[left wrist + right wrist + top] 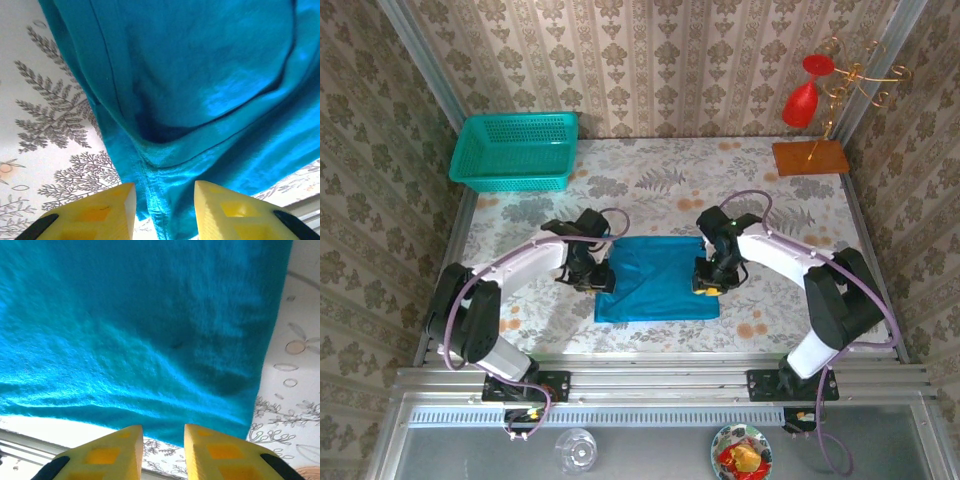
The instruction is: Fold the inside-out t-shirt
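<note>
Teal shirt (657, 278) on desk (650, 180): your arms (520, 265) bend down over it, left gripper (165, 187) and right gripper (163, 429) both open.

The left arm (515, 268) and the right arm (785, 252) bent inward. The left tool (165, 194) and the right tool (163, 434) pointed down, jaws a little apart.
</note>
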Controlling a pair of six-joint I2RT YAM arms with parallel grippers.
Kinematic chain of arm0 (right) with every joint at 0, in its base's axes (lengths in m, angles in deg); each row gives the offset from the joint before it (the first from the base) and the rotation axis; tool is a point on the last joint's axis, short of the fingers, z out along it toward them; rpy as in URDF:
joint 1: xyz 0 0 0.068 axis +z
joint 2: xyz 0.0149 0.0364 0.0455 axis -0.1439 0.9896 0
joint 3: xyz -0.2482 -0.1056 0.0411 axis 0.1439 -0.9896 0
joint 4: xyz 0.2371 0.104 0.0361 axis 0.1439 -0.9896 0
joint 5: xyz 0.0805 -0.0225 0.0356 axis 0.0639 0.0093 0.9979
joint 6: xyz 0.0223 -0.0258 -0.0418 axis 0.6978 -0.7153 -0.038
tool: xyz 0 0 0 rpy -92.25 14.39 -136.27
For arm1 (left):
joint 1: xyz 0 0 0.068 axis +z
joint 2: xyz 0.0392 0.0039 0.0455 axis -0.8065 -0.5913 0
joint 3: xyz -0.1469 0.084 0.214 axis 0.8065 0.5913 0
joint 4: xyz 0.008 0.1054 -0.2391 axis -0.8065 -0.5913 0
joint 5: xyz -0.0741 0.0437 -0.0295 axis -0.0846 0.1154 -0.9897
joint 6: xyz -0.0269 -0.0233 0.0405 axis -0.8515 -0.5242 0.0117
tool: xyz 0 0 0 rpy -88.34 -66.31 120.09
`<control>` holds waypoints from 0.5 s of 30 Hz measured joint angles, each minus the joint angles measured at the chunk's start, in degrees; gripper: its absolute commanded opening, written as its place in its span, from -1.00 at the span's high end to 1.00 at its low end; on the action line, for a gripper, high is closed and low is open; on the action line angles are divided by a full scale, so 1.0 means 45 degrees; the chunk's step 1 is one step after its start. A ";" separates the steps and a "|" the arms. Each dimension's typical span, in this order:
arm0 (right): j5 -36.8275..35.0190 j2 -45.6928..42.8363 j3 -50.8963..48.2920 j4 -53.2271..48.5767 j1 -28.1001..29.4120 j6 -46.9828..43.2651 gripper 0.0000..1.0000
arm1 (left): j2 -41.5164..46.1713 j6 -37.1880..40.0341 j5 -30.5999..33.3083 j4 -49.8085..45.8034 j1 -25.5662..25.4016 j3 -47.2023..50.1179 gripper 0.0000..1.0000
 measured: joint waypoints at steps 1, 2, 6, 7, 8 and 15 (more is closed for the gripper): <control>-0.0053 0.0000 -0.0049 0.0015 0.0121 0.0112 0.29 | -0.0121 -0.0044 0.0029 0.0010 -0.0078 0.0068 0.26; -0.0228 0.0005 -0.0068 0.0005 0.0262 0.0248 0.28 | -0.0267 -0.0083 0.0087 0.0010 -0.0141 0.0136 0.28; -0.1010 0.0311 -0.0068 0.0005 0.0617 0.0559 0.29 | -0.0811 -0.0248 0.0355 -0.0024 -0.0384 0.0228 0.66; -0.1146 0.0437 -0.0068 0.0010 0.0631 0.0602 0.30 | -0.0860 -0.0287 0.0413 0.0010 -0.0413 0.0257 0.74; -0.1326 0.0593 -0.0083 0.0010 0.0641 0.0656 0.32 | -0.0860 -0.0330 0.0427 0.0053 -0.0457 0.0325 0.83; -0.2438 0.1175 -0.0408 0.0005 0.0641 0.1069 0.80 | -0.0539 -0.0593 0.0777 -0.0010 -0.0476 0.0622 1.00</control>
